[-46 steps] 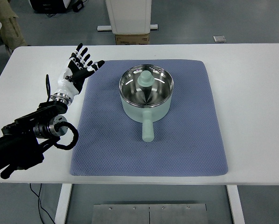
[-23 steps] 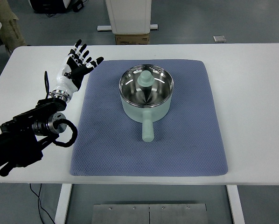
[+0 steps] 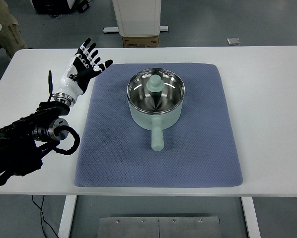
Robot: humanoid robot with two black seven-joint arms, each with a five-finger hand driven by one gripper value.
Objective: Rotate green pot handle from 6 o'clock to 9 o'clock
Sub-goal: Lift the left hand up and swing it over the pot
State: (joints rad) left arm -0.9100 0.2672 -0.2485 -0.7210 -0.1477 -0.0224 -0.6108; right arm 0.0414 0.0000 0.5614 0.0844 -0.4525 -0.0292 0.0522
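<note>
The robot's black-and-white left hand, fingers spread and empty, hovers well apart from the rigid, probably light pale-green steel-lined pot, best turned by its stubby handle.

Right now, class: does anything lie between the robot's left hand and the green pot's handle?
Nothing visible does. The left hand hovers open at the blue mat's upper-left corner; the handle points toward the near edge, and only bare mat lies between them.

A lab or workshop floor is showing: a white table standing on grey concrete (cables trailing behind).
</note>
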